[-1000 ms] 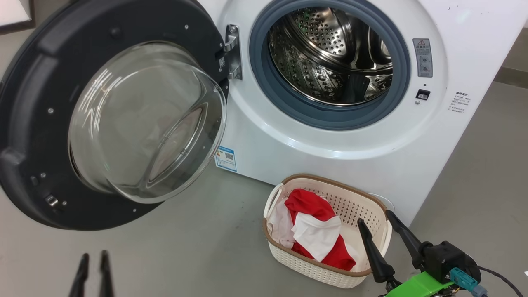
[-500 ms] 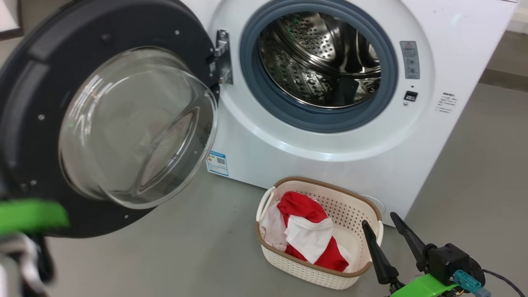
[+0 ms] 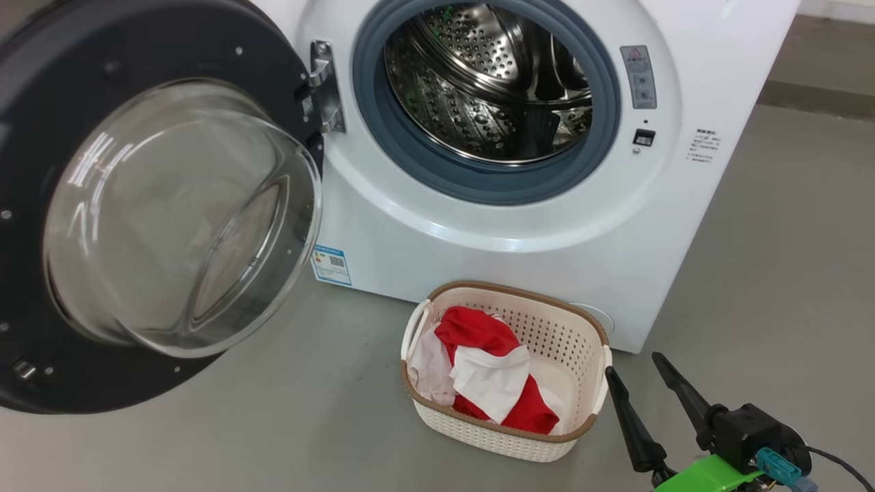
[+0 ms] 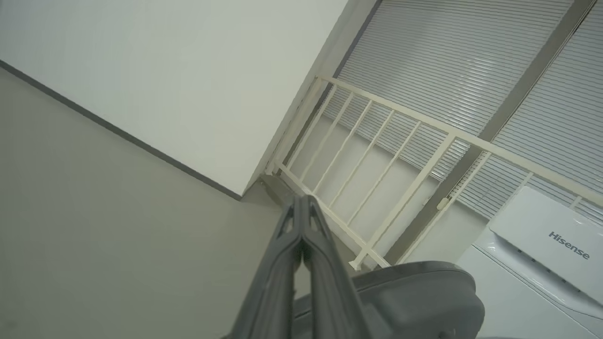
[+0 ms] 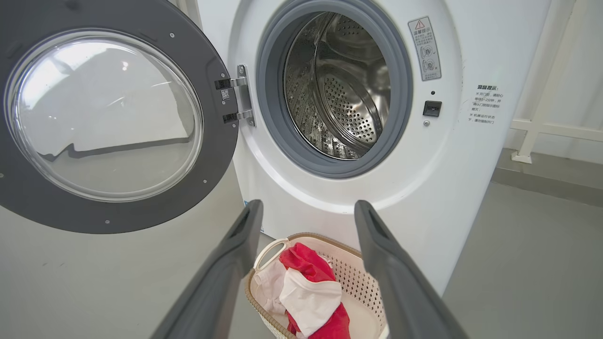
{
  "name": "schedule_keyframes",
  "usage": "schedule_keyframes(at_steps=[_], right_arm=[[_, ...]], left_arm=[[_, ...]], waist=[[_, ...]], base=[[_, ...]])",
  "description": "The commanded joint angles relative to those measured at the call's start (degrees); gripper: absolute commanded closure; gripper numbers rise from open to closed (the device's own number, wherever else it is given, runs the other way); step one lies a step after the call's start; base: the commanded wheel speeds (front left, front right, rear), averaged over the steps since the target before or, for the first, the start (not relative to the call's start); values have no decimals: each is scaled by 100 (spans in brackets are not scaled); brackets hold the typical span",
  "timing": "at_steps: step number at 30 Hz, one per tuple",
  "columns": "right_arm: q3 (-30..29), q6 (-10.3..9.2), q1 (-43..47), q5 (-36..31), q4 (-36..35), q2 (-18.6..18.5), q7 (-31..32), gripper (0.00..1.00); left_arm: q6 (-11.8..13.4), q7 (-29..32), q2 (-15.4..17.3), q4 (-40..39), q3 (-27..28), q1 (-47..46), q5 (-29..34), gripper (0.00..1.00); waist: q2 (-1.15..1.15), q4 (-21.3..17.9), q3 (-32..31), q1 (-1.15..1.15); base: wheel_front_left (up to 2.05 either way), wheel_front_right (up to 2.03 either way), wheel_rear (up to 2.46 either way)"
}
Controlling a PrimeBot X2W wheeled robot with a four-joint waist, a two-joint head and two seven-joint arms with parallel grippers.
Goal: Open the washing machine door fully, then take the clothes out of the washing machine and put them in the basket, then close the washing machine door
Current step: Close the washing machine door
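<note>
On the floor (image 3: 273,424) at the foot of the washing machine (image 3: 478,232), in the head view, stands the basket (image 3: 519,292), close to the white front and below the right half of the opening. The clothes (image 3: 478,335) lie in it, red and white, heaped toward its left side. The door (image 3: 137,41) is swung wide to the left on its hinge, its glass bowl bulging toward the camera. The drum (image 3: 478,89) shows bare perforated steel inside the grey rubber ring (image 3: 601,137). At the lower right, the right pincer (image 3: 632,364) hangs just beside the basket's right end with its two dark fingers spread and nothing between them.

In the left wrist view, the left pincer (image 4: 301,202) points up and away, its fingers pressed together along their length, gripping nothing. Just beside them at the bottom edge is the dark rounded rim of the door (image 4: 414,292); whether they touch it I cannot tell. Behind are a pale wall (image 4: 188,70), a cream railing (image 4: 377,155), slatted blinds (image 4: 447,56) and, at the lower right, the top of the washing machine (image 4: 518,282).

In the right wrist view, the right pincer (image 5: 308,207) has its fingers wide apart and empty. Between them and lower sits the basket (image 5: 358,278) with the clothes (image 5: 306,268) inside. Beyond are the open door (image 5: 216,155) at the left and the drum (image 5: 339,94) in the washing machine (image 5: 447,165).
</note>
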Motion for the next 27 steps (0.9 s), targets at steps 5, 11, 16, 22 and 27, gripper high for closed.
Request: schedule_keyframes(at_steps=[5,11,16,22,27], right_arm=[[186,28,-232,-34,-124,-131,-37,0],[252,28,-275,-43,-123,-221,-37,0],[278,28,-253,-29,-109,-266,-37,0],[300,28,-249,9,-114,-279,-37,0],[306,28,-207,22,-111,-309,-37,0]], left_arm=[[89,268,374,992,548,-793,-605,100],[93,679,676,1889,971,-1135,-1099,100],[-274,1411,858,2561,1085,-1258,-1460,100],[-487,1864,926,2756,1094,-1174,-1603,100],[-713,2318,1038,2851,1022,-1093,-1661,100]], waist=[[0,-117,118,0],[0,-280,187,0],[0,-397,203,0],[0,-464,183,0],[0,-486,148,0]], base=[[0,0,0],[0,0,0],[0,0,0],[0,0,0],[0,0,0]])
